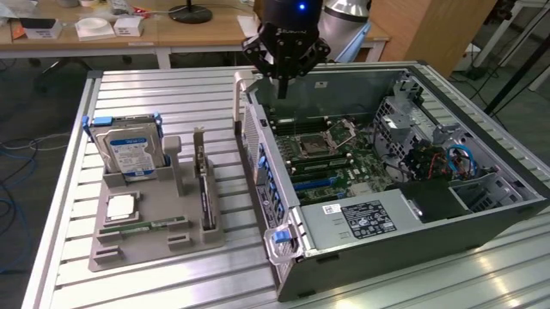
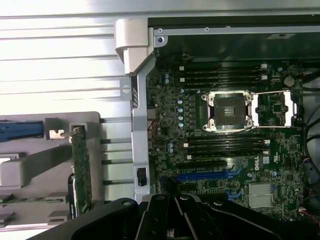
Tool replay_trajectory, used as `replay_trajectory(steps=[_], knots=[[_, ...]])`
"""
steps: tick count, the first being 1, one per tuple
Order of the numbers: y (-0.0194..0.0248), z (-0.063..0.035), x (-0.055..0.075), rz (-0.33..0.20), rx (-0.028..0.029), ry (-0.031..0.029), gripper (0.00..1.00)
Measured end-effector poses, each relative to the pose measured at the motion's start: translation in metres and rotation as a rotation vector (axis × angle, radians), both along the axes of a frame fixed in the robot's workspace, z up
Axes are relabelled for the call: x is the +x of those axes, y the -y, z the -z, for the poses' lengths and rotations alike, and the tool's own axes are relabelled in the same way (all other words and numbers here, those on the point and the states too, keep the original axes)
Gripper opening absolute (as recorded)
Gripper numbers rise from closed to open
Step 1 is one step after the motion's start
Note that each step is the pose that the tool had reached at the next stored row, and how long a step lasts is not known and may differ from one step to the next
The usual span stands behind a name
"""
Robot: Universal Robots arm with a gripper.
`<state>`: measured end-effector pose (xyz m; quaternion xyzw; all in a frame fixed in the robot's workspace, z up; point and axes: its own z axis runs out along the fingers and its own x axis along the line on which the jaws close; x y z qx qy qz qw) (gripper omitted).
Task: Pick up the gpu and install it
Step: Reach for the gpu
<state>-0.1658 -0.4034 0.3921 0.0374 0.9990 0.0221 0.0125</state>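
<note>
Case [image 1: 387,264] lies open side up, so mobo [image 1: 335,164] slots face the arm. Tray [image 1: 142,252] sits just beside it, on ext. view's left, propping parts for easy grabs: HDD [image 1: 129,151] upright, gpu [image 1: 205,193] on edge in its slot, bracket end up, untouched. Gripper [image 1: 282,90] hovers over case's tray-side end, fingers pressed together, empty.

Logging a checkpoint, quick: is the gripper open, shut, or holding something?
Gripper: shut, holding nothing; the gpu stands in the grey holder beside the computer case.
</note>
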Motion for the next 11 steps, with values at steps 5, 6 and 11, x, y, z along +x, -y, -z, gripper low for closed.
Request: replay_trajectory(steps=[5,6,11], knots=[[0.0002,0.0001,-0.0032,0.000,0.0000,0.0000,0.11],[0.0003,0.0001,-0.0039,0.000,0.0000,0.0000,0.11],[0.0006,0.0002,-0.0077,0.000,0.0000,0.0000,0.11]])
